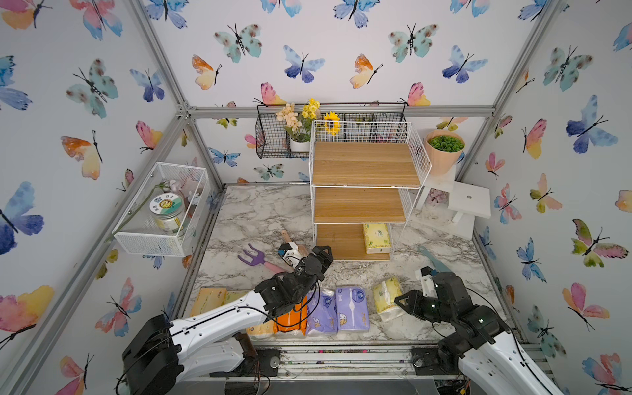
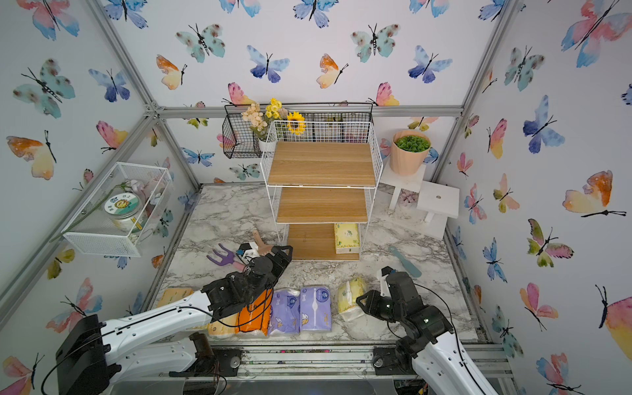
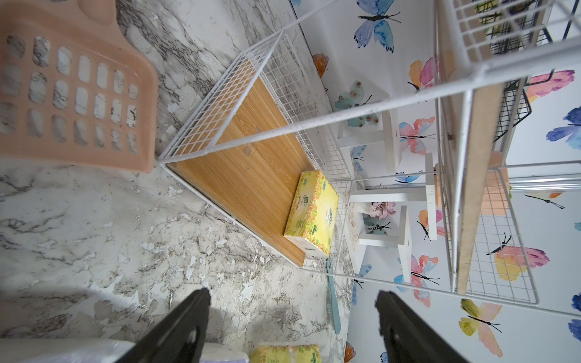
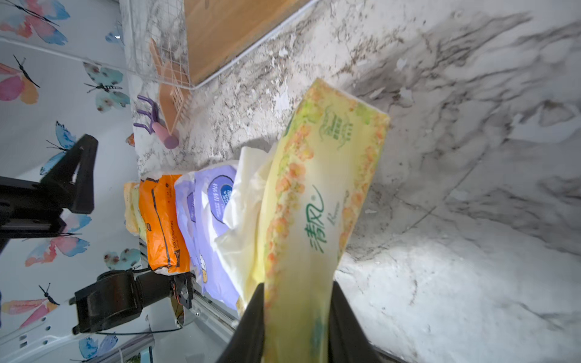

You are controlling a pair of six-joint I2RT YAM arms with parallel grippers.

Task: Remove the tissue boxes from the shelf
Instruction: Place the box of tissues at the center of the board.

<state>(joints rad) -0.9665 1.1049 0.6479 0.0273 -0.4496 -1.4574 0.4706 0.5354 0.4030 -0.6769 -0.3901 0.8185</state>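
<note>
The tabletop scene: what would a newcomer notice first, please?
The tall wire shelf stands nearly bare, with one yellow tissue pack on its bottom board. At the front edge of the marble table lies a row of colourful packs, and the right gripper clamps another yellow pack.

The left arm (image 1: 219, 328) and right arm (image 1: 506, 359) have white moulded shells with small screw holes (image 1: 224, 349), joined by black rounded joint housings (image 1: 150, 355). Thin black cables (image 1: 212, 317) loop along the outside. The left gripper (image 3: 292, 327) and right gripper (image 4: 298, 317) have flat matte-black fingers (image 3: 176, 330). Small green lights (image 1: 481, 320) dot the right arm's joints.
</note>
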